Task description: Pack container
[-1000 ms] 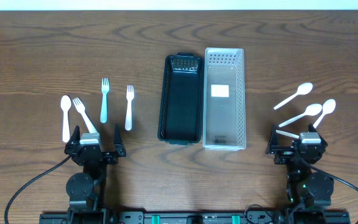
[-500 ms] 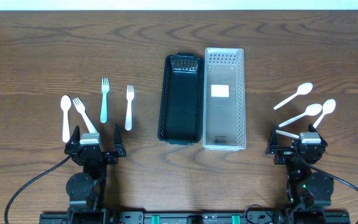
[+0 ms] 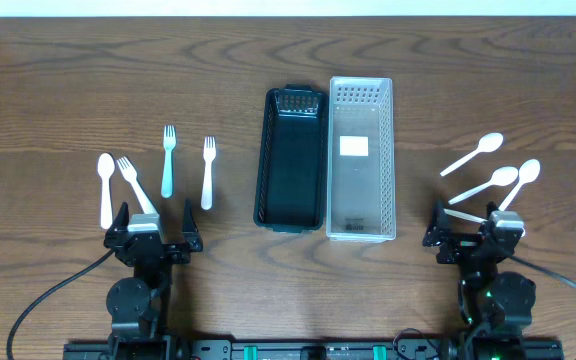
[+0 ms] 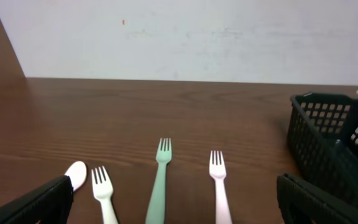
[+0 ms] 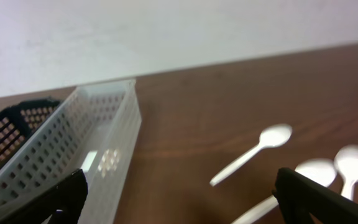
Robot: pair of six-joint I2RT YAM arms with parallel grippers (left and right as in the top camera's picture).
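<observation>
Cropping forks (image 4: 159,177) mid-handle, blurring spoons (image 5: 273,135)

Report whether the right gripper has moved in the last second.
Yes, slightly: the right gripper has swivelled, one finger edging toward the clear basket in the overhead view.

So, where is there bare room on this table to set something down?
Bare wood lies along the far edge behind the black basket and clear basket, and between the clear basket and the spoons. Crowded: the forks on the left, the spoons on the right.
</observation>
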